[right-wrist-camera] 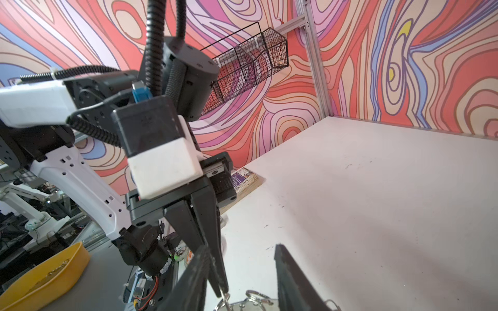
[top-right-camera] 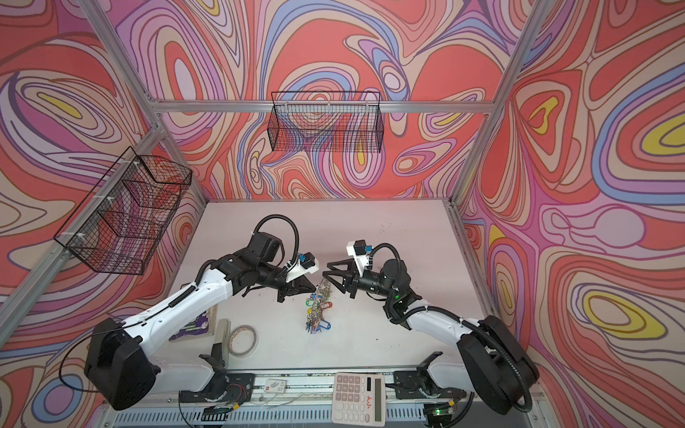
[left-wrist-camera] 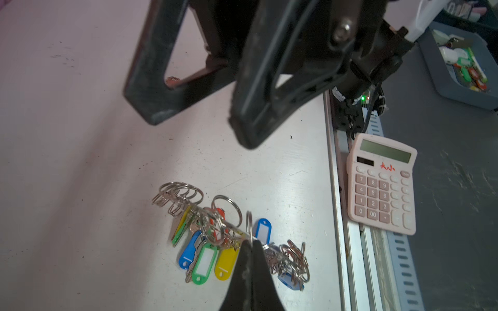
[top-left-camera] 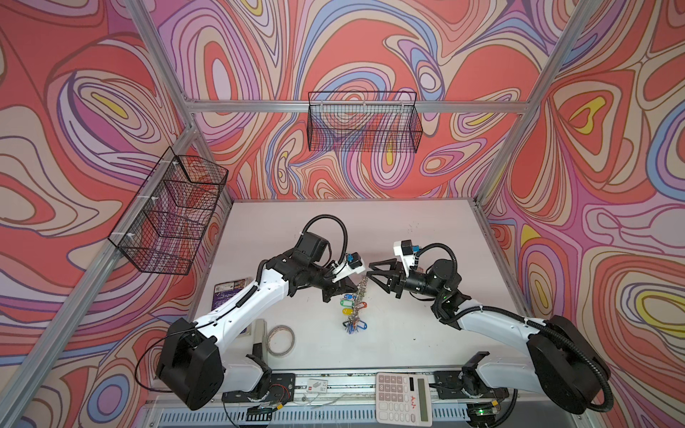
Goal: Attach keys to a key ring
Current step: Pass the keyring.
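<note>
While the right gripper (top-left-camera: 368,271) is hanging just beside it with jaws spread apart and nothing in them, the left gripper (top-left-camera: 355,287) is squeezing tight on one end of the key ring (top-left-camera: 357,304), which is up in the air over the middle of the table (top-left-camera: 407,229), keys (left-wrist-camera: 207,250) dangling from it.

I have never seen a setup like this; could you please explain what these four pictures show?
Two white-and-black robot arms stand at a table. Two pictures look down from overhead, nearly alike; two come from cameras on the arms' wrists. The left gripper is shut on the rim of the key ring, a metal ring carrying keys with coloured tags. The right gripper is open, holding nothing, close by. A tape roll lies on the table too, and a calculator sits at its front edge.
</note>
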Robot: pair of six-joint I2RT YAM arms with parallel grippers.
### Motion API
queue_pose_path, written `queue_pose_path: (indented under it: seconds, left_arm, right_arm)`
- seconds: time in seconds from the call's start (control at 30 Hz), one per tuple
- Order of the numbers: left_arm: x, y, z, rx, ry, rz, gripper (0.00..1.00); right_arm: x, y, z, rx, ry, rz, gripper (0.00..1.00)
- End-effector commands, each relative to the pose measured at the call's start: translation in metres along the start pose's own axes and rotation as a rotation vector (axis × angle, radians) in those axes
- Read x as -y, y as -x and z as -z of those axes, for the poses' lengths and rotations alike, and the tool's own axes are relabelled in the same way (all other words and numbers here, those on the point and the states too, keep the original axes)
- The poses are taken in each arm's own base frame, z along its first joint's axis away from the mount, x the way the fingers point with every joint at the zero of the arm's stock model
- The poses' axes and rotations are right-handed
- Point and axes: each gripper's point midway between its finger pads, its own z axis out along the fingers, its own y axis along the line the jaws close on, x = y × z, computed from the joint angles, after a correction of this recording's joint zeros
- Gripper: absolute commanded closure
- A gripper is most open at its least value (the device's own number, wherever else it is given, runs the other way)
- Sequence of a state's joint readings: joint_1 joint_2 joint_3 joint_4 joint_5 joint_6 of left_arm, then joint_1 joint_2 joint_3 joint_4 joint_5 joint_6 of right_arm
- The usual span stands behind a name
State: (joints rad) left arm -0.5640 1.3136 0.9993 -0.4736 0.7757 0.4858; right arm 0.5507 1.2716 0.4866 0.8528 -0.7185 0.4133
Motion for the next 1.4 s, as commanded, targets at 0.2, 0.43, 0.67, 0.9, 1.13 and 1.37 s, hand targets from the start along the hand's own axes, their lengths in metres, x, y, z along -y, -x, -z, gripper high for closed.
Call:
queue_pose_path:
  seconds: [0.2,0.43,0.67,0.9,1.13,1.37]
  left_arm:
    - [-0.009,0.064,0.019,0.374,0.116,0.016,1.00]
    - [-0.012,0.079,0.028,0.527,0.184,0.014,1.00]
    - [-0.015,0.091,0.036,0.681,0.209,0.040,1.00]
    - [-0.016,0.101,0.043,0.793,0.209,0.042,1.00]
    - [-0.014,0.103,0.044,0.876,0.198,0.028,1.00]
    - [-0.012,0.098,0.042,0.929,0.177,0.032,1.00]
  right_arm:
    - [0.002,0.013,0.008,0.047,-0.030,-0.028,0.54]
    - [0.005,0.022,0.012,0.064,-0.003,-0.079,0.54]
    - [0.001,0.031,0.009,0.049,0.060,-0.121,0.54]
    - [0.000,0.047,0.011,0.079,0.144,-0.167,0.50]
    - [-0.003,0.056,0.008,0.093,0.258,-0.202,0.58]
    - [-0.009,0.057,0.007,0.087,0.324,-0.213,0.71]
